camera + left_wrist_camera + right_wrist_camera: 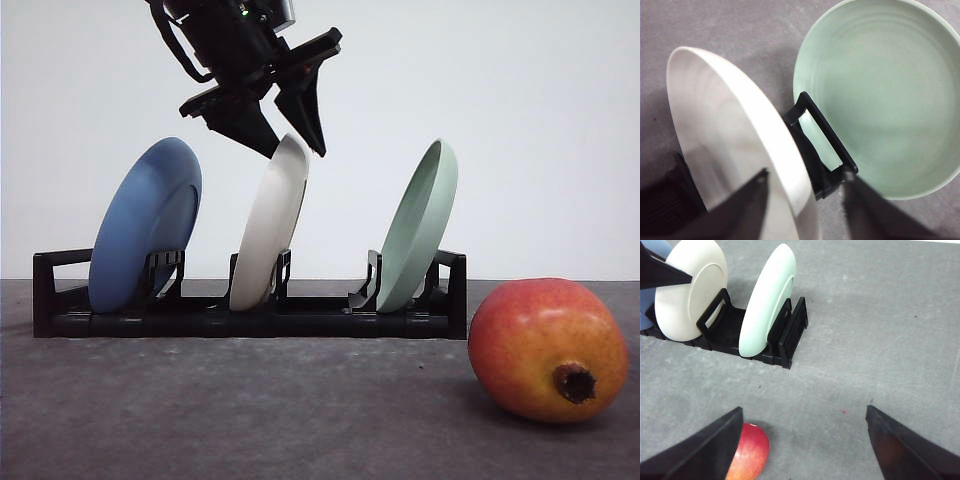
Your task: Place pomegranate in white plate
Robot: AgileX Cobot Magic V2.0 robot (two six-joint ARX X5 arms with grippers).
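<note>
Front view: left gripper (292, 128) jaws released, straddling the upright matte cream-white plate's (270, 228) rim in the black rack (250, 318). Red-orange round pomegranate (548, 348) lies near right on the bench (250, 420). Right gripper (805, 440) jaws released. Risk: an off-centre pinch could tip the plate.

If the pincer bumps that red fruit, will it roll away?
Probably, a little. The pomegranate is rounded and lies on its side on the flat table, nothing beside it to stop it. Its skin looks smooth, so it might slip. The stubby crown end could make it wobble.

Both grippers (285, 135) (802, 415) apparently spread wide
</note>
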